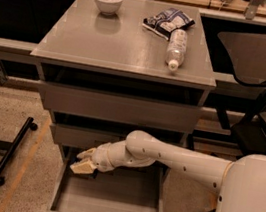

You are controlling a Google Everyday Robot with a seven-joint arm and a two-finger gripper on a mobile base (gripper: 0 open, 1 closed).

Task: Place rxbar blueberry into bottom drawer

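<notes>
The bottom drawer (106, 202) is pulled open at the foot of the grey cabinet, and its flat grey interior shows bare. My gripper (85, 165) hangs at the drawer's back left, just above its floor and under the middle drawer (87, 138). My white arm reaches in from the right. The rxbar blueberry shows as a dark packet between my fingers. It is held in the gripper.
On the cabinet top (108, 43) stand a white bowl (108, 1), a crinkled blue-and-white bag (166, 21) and a clear plastic bottle (176, 48) lying down. A black office chair (262, 59) is at the right. A black bar (11, 151) lies on the floor at the left.
</notes>
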